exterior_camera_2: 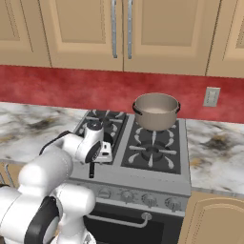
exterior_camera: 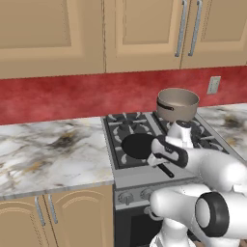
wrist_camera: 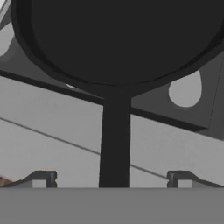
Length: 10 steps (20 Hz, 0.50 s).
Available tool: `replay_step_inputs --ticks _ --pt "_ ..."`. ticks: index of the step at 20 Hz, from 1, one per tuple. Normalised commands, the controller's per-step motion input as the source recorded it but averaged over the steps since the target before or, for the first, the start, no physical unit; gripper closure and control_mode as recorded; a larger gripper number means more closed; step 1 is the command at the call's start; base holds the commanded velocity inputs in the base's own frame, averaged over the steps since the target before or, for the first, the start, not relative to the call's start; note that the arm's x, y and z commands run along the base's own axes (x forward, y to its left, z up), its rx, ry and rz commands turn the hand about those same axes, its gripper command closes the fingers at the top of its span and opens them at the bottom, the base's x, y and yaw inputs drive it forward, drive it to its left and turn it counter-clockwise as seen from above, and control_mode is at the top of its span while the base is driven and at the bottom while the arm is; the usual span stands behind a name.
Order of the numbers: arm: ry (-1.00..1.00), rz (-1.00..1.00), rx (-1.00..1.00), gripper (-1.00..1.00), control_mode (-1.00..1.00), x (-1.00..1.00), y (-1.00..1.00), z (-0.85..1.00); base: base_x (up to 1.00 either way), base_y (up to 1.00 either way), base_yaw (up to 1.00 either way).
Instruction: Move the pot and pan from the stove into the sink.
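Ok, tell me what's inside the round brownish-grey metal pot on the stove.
The lidless round brownish-grey metal pot shows a pale bare inner wall and seems empty; its near wall hides the bottom.

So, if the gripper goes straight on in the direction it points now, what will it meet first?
Most likely the pan's handle: in the hand view it runs up between the open fingertips of the gripper toward the pan on the stove. How far off the handle lies is unclear.
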Motion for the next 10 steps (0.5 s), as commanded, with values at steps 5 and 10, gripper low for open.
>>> replay_step_inputs --ticks 5,10 --pt "0.00 0.00 -0.02 -1.00 -1.00 -0.01 0.07 -0.39 0.00 0.00 0.00" --pt "-0.02 0.00 -0.04 -1.00 -1.00 -0.12 0.00 -0.91 0.00 0.00 0.00"
